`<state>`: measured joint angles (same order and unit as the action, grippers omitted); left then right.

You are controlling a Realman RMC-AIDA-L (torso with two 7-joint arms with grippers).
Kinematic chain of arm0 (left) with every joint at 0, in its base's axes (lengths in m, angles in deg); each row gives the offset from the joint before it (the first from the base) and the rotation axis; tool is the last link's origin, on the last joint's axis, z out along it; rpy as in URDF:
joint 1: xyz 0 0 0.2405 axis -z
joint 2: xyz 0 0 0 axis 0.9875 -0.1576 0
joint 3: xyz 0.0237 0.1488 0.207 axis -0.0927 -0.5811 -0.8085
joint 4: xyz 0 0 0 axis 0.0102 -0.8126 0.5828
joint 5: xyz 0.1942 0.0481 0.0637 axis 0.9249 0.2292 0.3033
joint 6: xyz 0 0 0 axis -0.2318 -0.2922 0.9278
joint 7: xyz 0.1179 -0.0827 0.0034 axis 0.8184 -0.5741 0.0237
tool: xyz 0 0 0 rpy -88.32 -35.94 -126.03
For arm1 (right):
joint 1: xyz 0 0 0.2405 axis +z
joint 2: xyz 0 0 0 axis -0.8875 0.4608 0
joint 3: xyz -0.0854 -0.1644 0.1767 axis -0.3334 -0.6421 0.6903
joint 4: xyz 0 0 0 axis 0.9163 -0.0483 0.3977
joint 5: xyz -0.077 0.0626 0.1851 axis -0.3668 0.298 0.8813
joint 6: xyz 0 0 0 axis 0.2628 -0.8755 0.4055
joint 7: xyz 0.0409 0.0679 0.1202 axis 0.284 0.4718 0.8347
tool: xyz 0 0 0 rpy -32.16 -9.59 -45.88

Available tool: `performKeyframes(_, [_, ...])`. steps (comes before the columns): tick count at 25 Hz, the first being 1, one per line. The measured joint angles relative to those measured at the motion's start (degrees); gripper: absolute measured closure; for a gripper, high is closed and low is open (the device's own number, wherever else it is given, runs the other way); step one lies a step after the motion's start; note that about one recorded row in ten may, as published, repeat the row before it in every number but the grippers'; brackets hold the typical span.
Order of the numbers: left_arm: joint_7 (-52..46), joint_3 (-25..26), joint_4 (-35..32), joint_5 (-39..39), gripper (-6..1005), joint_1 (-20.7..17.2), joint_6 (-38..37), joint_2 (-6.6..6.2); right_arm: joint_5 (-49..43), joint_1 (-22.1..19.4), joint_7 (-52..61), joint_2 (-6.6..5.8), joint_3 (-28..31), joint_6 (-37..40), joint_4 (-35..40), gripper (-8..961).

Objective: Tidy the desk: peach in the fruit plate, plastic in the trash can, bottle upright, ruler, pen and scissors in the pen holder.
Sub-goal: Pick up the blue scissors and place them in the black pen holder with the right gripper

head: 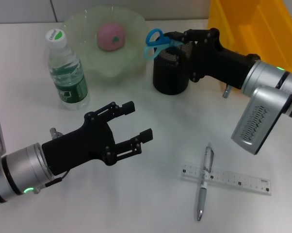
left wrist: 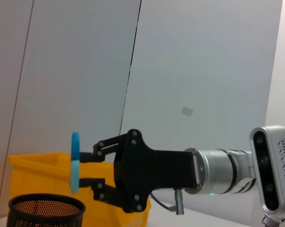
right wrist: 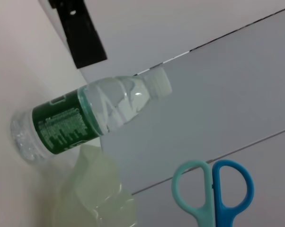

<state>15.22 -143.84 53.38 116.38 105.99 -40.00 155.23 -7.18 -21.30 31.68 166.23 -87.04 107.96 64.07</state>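
My right gripper (head: 173, 44) is shut on the blue scissors (head: 154, 43), holding them just above the black mesh pen holder (head: 170, 73). The left wrist view shows the same grip on the scissors (left wrist: 75, 163) over the pen holder (left wrist: 47, 210). Their handles (right wrist: 213, 194) also show in the right wrist view. The pink peach (head: 110, 36) lies in the pale green fruit plate (head: 129, 58). The bottle (head: 66, 70) stands upright at the left. The clear ruler (head: 233, 179) lies near the front with the silver pen (head: 204, 182) across it. My left gripper (head: 138, 121) hovers open and empty. Some plastic is in view.
A yellow bin (head: 257, 29) stands at the back right, behind my right arm. The bottle (right wrist: 85, 118) and the plate (right wrist: 95, 189) stand close together at the back left.
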Motion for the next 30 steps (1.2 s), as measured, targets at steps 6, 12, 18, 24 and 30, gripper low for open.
performKeyframes(6, [0.2, 0.0, 0.0, 0.0, 214, 0.0, -0.4, 0.00, 0.1, 1.1, 3.7, 0.00, 0.7, -0.5, -2.2, 729])
performKeyframes(12, [0.2, 0.0, 0.0, 0.0, 214, 0.0, -0.6, 0.00, 2.6, 1.7, 14.4, 0.00, 0.8, -0.5, -2.9, 729])
performKeyframes(18, [0.2, 0.0, 0.0, -0.1, 214, 0.0, -0.7, 0.00, 4.6, 3.2, 23.1, 0.00, 0.8, -2.8, -4.7, 729])
performKeyframes(24, [0.2, 0.0, 0.0, -0.1, 214, 0.0, -0.9, -0.01, 6.0, 4.7, 33.9, 0.00, 1.6, -4.4, -6.3, 729])
performKeyframes(30, [0.2, 0.0, 0.0, -0.1, 214, 0.0, -1.0, 0.00, 6.1, 5.2, 44.4, 0.00, 2.2, -4.2, -6.4, 730])
